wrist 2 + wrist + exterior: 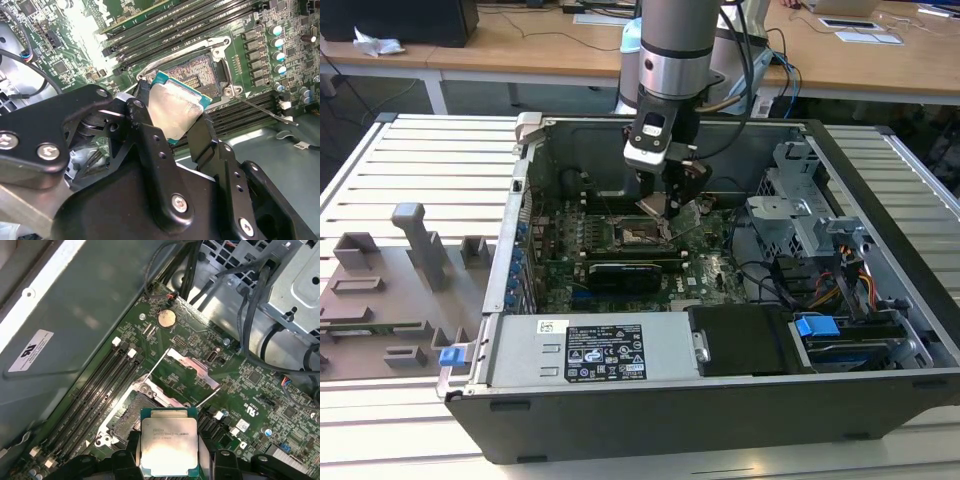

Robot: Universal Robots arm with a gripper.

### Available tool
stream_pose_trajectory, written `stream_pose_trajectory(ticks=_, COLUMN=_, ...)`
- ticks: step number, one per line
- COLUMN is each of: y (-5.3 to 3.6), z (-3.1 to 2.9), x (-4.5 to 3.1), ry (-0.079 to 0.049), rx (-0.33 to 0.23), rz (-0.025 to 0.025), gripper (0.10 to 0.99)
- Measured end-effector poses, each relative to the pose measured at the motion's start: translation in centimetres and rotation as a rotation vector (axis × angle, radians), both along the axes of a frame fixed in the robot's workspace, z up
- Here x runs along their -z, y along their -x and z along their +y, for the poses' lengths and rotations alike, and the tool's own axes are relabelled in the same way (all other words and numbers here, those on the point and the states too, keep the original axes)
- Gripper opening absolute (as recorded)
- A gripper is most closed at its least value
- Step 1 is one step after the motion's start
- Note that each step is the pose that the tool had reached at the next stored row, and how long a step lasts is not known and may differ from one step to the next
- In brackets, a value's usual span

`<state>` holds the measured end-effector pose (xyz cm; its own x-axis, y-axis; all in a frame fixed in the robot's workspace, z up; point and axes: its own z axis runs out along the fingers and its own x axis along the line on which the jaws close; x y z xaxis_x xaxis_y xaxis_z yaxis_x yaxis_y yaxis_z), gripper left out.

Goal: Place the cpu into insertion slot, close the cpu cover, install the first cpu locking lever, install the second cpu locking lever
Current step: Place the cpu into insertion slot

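1. Silver-grey metal catches the light at the end of my tool (pixel 667 205) in the exterior view, where I hang inside the open computer case (pixel 720 420) that lies on the slatted desk (pixel 420 160). The tool sits just above the insertion slot (pixel 638 233) on the green motherboard (pixel 715 270). The small pale piece between my fingers is the cpu (pixel 655 207).
2. In the second wrist view, my tool (pixel 172 106) is narrowed onto the cpu (pixel 175 112). One black finger (pixel 145 130) presses on one edge and the other finger (pixel 206 137) on the opposite edge. The chip shows its shiny lid and a teal rim, and it is held clear of the board. Beyond it lies the insertion slot (pixel 200 70), its field of contacts uncovered. A thin locking lever (pixel 260 107) stands out to the side of the slot, and the long memory slots (pixel 190 20) run past it on the far side.
3. In the first wrist view, the cpu (pixel 168 447) faces the camera flat, gripped at both side edges by my fingers (pixel 127 460). The insertion slot (pixel 125 412) is just beside it, dark in the middle and unfilled. The cpu cover (pixel 192 367) is swung up and open on the far side of the slot. A coin battery (pixel 166 318) sits farther along the board.
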<state>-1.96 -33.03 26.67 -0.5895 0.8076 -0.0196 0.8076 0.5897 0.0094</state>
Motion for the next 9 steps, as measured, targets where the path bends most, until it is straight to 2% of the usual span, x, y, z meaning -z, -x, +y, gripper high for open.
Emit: stream_pose_trajectory(ticks=9, y=0.00, z=0.00, x=0.00, ry=0.008, rx=0.044, rz=0.0000, gripper=0.541)
